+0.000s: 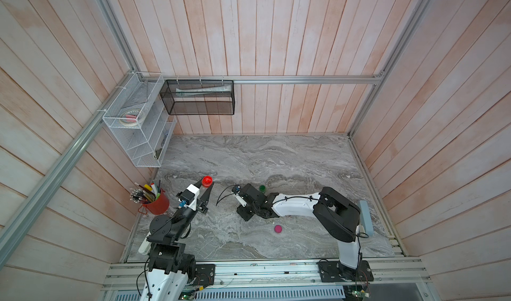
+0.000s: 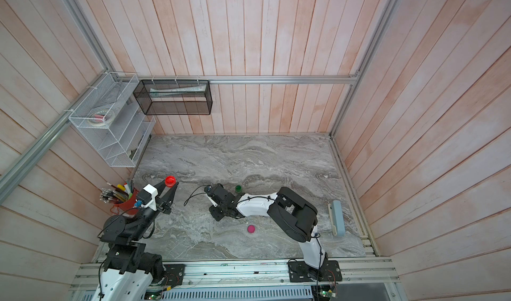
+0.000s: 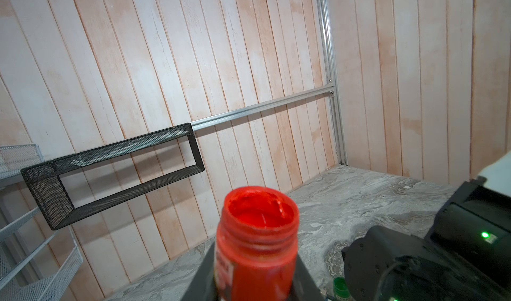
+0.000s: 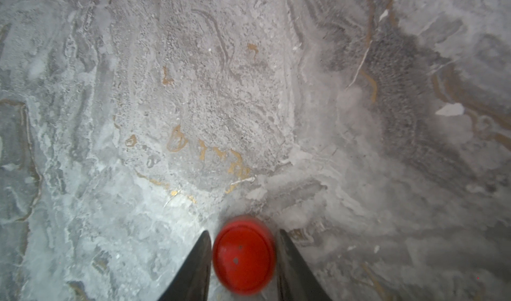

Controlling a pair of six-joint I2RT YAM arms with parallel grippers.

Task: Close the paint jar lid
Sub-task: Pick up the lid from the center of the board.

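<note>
My left gripper (image 1: pixel 206 185) is shut on the body of the red paint jar (image 1: pixel 207 180), holding it upright above the table's left side. In the left wrist view the open jar (image 3: pixel 257 244) shows its threaded neck and wet red paint, with a dark finger on each side. My right gripper (image 1: pixel 247 202) points down at mid-table and hides the lid in both top views. The right wrist view shows the red lid (image 4: pixel 244 255), top up and blurred, between the two fingertips (image 4: pixel 206 238) of the open gripper. A thin gap shows at one finger.
A small green jar (image 1: pixel 262 188) stands just behind the right gripper. A pink lid (image 1: pixel 278 228) lies nearer the front. A red cup of brushes (image 1: pixel 156 202) sits at the left wall, under a white wire rack (image 1: pixel 138 125). A blue-grey block (image 1: pixel 365 219) lies at the right edge.
</note>
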